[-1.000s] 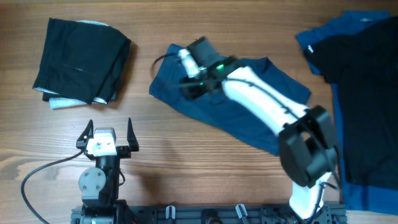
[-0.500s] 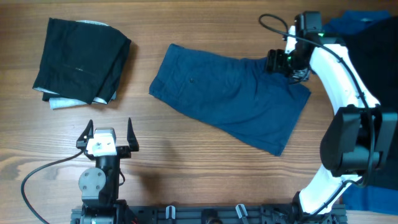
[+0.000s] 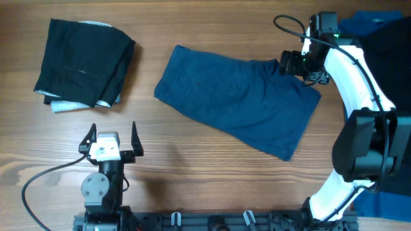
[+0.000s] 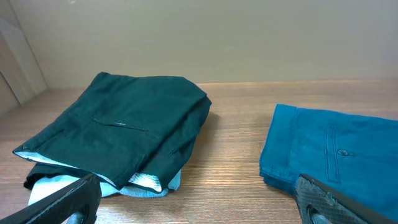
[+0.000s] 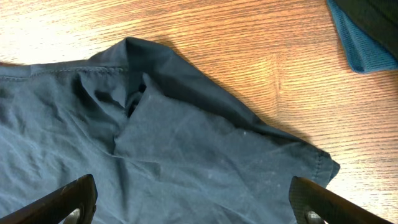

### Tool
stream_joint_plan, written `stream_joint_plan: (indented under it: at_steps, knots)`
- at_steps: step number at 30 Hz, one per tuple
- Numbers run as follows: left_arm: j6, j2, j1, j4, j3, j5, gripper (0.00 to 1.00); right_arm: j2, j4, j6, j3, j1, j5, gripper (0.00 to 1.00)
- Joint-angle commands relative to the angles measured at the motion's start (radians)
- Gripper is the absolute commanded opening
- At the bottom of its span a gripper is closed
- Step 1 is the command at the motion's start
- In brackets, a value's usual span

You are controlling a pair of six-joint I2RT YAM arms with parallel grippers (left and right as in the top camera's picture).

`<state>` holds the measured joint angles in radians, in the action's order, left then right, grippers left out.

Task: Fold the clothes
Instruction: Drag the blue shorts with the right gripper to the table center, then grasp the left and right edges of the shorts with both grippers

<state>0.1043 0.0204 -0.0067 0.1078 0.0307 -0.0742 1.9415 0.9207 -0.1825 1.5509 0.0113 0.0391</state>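
Just beneath the right gripper [image 3: 289, 64], its jaws wide apart and empty, lies a rumpled corner of the navy garment [image 3: 234, 99]. Ahead of the left gripper [image 3: 112, 136], likewise spread wide and holding nothing, sits the black garment [image 3: 83, 61], folded.

Clothes: four pieces.
- One folded black piece [image 3: 83, 61], ahead of the left gripper [image 3: 112, 131].
- One navy piece [image 3: 234, 99], under the right gripper [image 3: 284, 64].
- One loose black piece [image 3: 379, 77] over one blue piece [image 3: 327, 42], right of that gripper.

Arms: two, left arm [image 3: 101, 186] and right arm [image 3: 350, 74].
Grippers: two.
Table [image 3: 212, 25]: one.

A navy garment [image 3: 234, 102], a black garment [image 3: 83, 61], brown wood-grain table [image 3: 192, 173].
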Motion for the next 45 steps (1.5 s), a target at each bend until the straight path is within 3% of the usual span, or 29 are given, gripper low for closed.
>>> stream_joint_plan:
  at_steps: [1, 21, 28, 30, 33, 42, 45]
  knots:
    - [0.016, -0.006, -0.005, -0.004, -0.006, -0.002, 1.00, -0.017, -0.003, 0.000, -0.004, 0.003, -0.025, 0.99]
    - [0.016, -0.006, -0.004, -0.016, -0.006, -0.006, 1.00, -0.017, 0.109, -0.032, -0.005, 0.003, -0.001, 1.00]
    - [0.009, -0.003, -0.005, -0.032, 0.029, 0.245, 1.00, -0.017, 0.086, -0.030, -0.005, 0.003, 0.010, 1.00]
    - [-0.059, 0.019, -0.005, -0.024, 0.101, 0.253, 1.00, -0.017, 0.086, -0.030, -0.005, 0.003, 0.009, 1.00]
    - [-0.087, 0.179, -0.005, 0.067, 0.285, 0.254, 1.00, -0.017, 0.088, -0.031, -0.005, 0.003, 0.013, 1.00]
    - [-0.090, 1.070, -0.048, 0.467, 0.993, 0.400, 1.00, -0.017, 0.187, -0.047, -0.006, 0.000, 0.095, 1.00]
    - [-0.090, 1.326, -0.114, 0.465, 1.114, 0.449, 1.00, -0.017, 0.218, -0.082, -0.037, 0.000, 0.096, 1.00]
